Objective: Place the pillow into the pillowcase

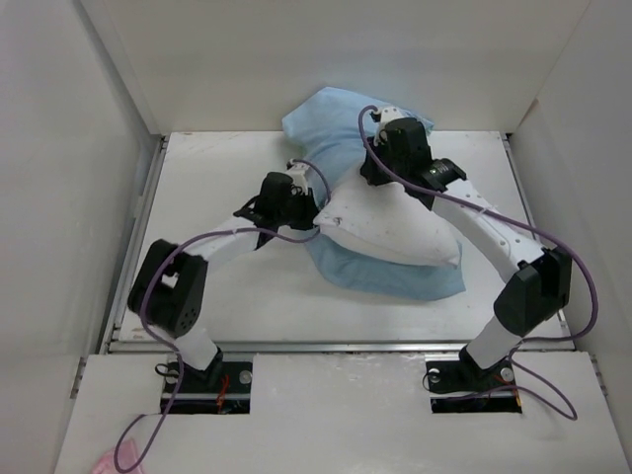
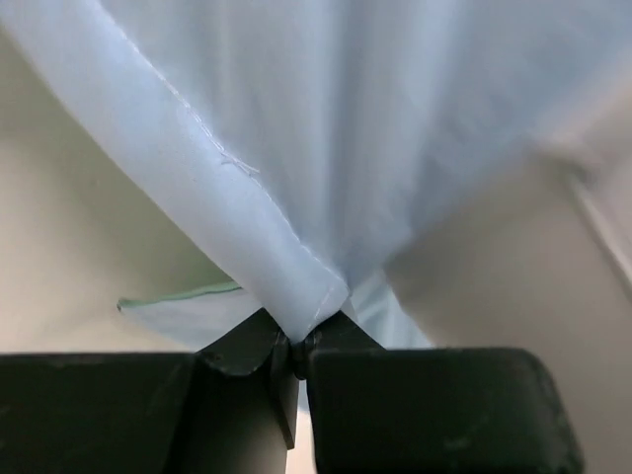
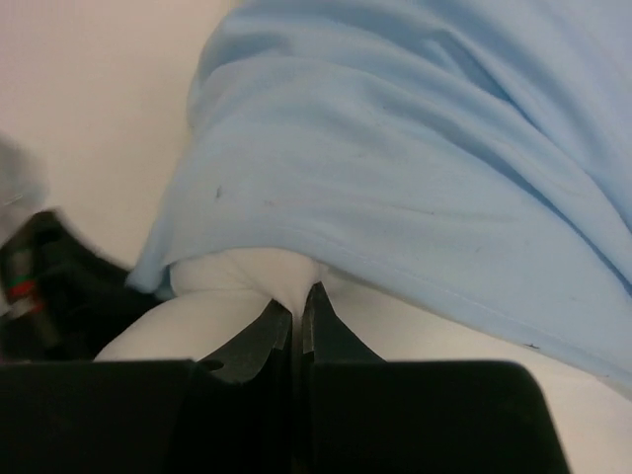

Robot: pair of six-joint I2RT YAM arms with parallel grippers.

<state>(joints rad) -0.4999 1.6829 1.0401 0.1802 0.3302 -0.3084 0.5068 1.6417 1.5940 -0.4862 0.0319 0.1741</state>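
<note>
Pillow (image 1: 395, 237) sits mid-table, a bit right of centre. Its long axis runs on a mild diagonal, with the left corner slightly farther back and the right end closer to the arm bases. It's plump and plain white, has a few tiny dark specks on top, and the corners come to points.

The case (image 1: 326, 123) is light blue. One bunched heap lies behind the pillow, right up at the back edge of the table (image 1: 227, 296), and a strip of it pokes out from under the pillow's near edge. The pillow's far side disappears under the blue fabric and the right arm.

The left gripper (image 2: 301, 341) is at the pillow's left corner. Its jaws are clamped tight on a stitched fold of pale blue cloth, which looks like the case's edge to me. A thin green hem (image 2: 178, 293) shows just beside it.

The right gripper (image 3: 298, 306) is over the pillow's far side with its jaws pinched together into the white pillow fabric, right where the blue edge drapes over it. I can't tell if it has any blue in there too.

There's bare table to the left, to the right and along the near rail. White walls (image 1: 59, 197) box in the left, right and back.
</note>
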